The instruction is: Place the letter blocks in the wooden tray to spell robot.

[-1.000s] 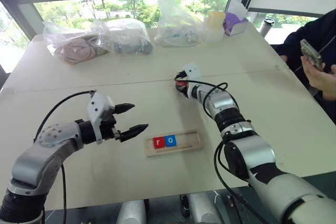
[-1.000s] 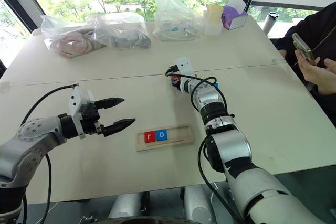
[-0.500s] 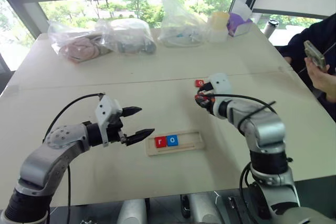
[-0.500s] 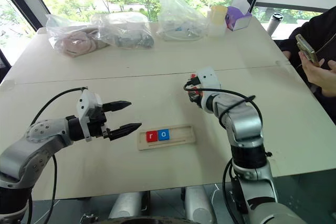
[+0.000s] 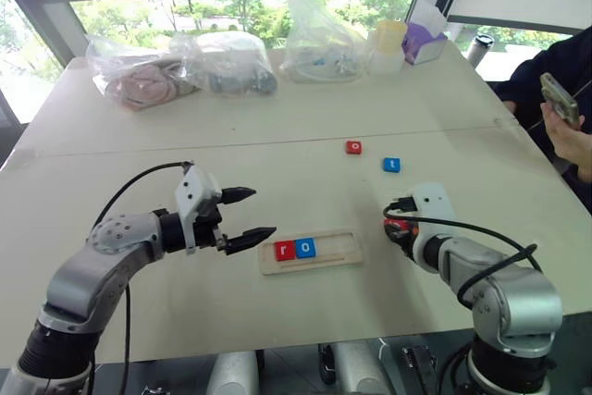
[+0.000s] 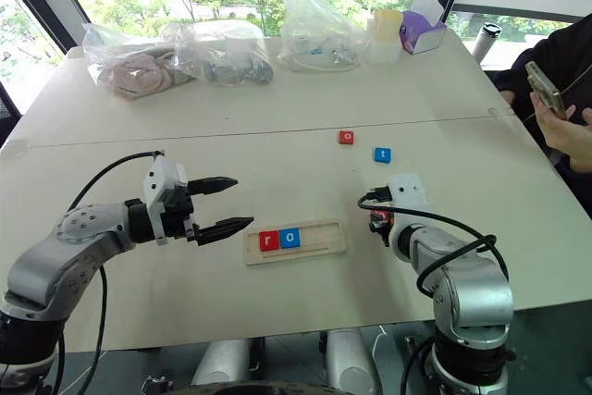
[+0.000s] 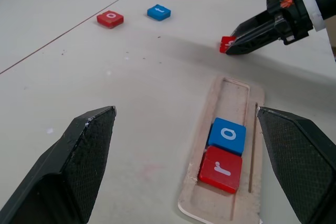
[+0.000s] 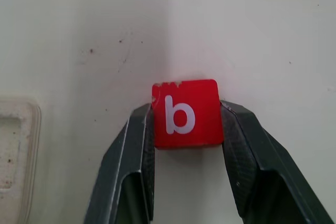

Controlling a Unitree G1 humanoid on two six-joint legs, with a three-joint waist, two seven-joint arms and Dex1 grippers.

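Left gripper [image 5: 248, 215] hovers wide open just left of the wooden tray [image 5: 326, 263], which holds red r [image 5: 283, 250] and blue o [image 5: 304, 248] at its left end. Right gripper [image 8: 185, 124] is clamped on red b [image 8: 185, 114] just right of the tray, so b goes third, next to o; red o [image 5: 353, 146] and blue t [image 5: 391, 165] wait beyond the tray. Versus a second ago, right arm has pulled back from the far tiles with b.

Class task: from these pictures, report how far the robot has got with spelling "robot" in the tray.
Done: the red r and blue o sit side by side at the left end of the wooden tray. In hand: the right gripper is shut on the red b, just right of the tray. Left: the red o and blue t lie on the table beyond. The left gripper is open.
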